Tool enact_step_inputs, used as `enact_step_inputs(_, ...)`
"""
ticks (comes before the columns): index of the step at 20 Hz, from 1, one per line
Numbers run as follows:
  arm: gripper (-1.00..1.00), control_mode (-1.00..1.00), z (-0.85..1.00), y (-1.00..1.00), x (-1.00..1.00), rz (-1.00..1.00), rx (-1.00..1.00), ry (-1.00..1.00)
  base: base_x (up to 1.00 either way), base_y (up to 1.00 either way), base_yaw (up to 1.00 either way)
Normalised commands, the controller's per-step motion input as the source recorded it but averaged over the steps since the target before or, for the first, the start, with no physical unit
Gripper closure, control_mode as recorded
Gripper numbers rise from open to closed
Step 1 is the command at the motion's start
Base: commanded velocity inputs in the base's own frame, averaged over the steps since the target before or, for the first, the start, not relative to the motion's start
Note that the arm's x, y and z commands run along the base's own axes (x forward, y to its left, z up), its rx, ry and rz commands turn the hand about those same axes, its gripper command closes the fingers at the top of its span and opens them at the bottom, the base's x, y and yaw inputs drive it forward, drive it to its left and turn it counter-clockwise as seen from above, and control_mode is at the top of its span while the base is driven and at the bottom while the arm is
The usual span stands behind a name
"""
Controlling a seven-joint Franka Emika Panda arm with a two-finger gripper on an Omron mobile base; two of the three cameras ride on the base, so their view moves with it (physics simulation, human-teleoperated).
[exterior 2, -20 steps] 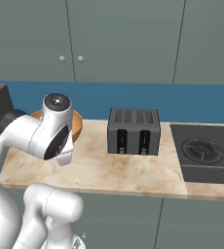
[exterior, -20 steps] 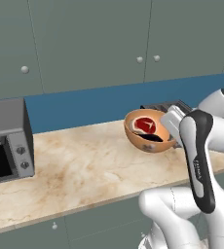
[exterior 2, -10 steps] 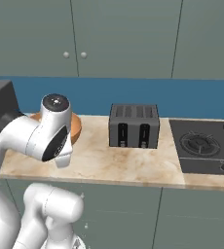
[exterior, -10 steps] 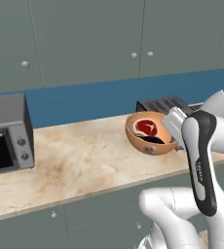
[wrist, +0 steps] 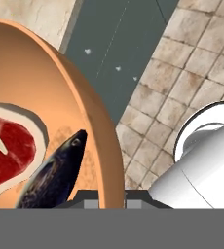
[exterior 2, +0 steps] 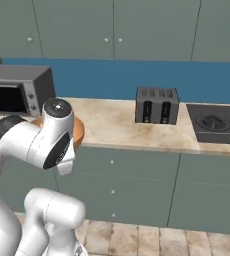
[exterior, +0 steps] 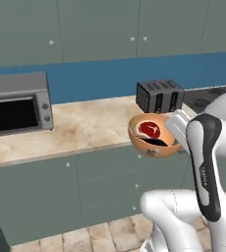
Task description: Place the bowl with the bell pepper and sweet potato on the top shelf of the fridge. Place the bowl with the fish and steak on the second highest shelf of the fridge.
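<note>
Hand (wrist: 111,199) clamps bowl (wrist: 92,112) rim; fish (wrist: 53,175), steak (wrist: 7,148) inside.

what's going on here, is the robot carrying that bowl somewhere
The white arm's gripper is clamped on the rim of an orange bowl holding a steak and a dark fish. The bowl is off the counter, held in the air in front of the lower cabinets, above the tiled floor. A toaster and a microwave sit on the counter behind it. The fridge isn't visible here, so the bowl hasn't been shelved yet.
</note>
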Motion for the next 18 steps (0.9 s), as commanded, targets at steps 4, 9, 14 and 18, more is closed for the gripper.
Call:
enact_step_inputs(4,1.0,1.0,0.0,0.0,0.0,0.0,0.0,0.0,-0.99,0.86,0.33)
enact_step_inputs(9,1.0,1.0,0.0,0.0,0.0,0.0,0.0,0.0,-0.98,0.98,0.35)
enact_step_inputs(14,1.0,1.0,0.0,0.0,0.0,0.0,0.0,0.0,-0.87,0.9,0.28)
enact_step_inputs(18,1.0,1.0,0.0,0.0,0.0,0.0,0.0,0.0,-0.14,1.0,0.19)
